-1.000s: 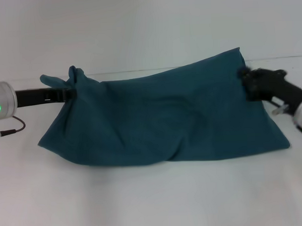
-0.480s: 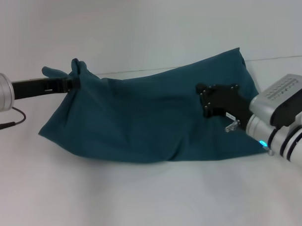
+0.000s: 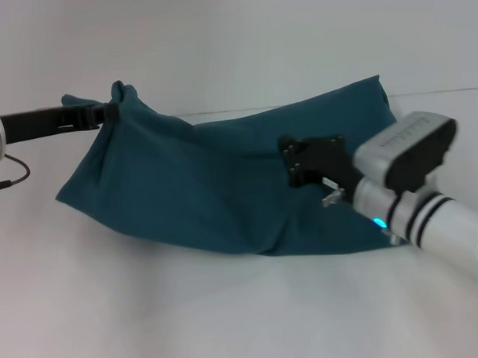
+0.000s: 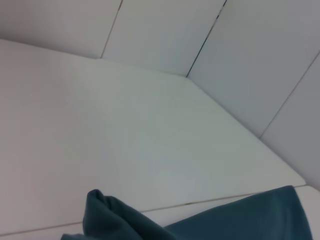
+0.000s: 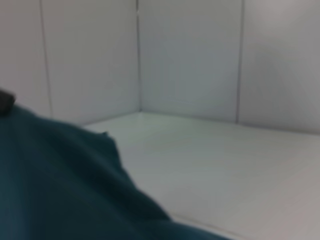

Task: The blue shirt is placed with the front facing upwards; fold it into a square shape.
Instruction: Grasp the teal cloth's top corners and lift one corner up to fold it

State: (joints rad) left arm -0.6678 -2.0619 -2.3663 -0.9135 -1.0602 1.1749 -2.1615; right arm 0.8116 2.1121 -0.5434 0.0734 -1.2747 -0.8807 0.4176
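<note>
Large dark teal-blue cotton T-shirt (image 3: 200,188) lies on the white table (image 3: 228,313), plain side showing, no lettering visible. Fabric is bunched and draped, not flat: high at the far-left corner, sagging down to the table at the near hem.

Left gripper (image 3: 109,113) sits at the shirt's far-left corner, clenched on a gathered wad of cloth and holding that corner up off the table. A tuft of fabric pokes out above and behind the grip point. Left arm runs in level from the left edge of the head view.

Right gripper (image 3: 295,163) is over the middle-right of the shirt, black fingers against the fabric. Can't tell from these views whether it is pinching cloth or released. The right arm's white and grey forearm crosses the shirt's near-right corner and hides part of it.

Shirt's far-right corner (image 3: 375,84) lies flat on the table, apart from the right gripper.

Left wrist view: bunched teal cloth (image 4: 107,217) close to the camera, bare table beyond. Right wrist view: teal fabric (image 5: 55,185) fills the near side, white wall panels (image 5: 190,60) behind.
</note>
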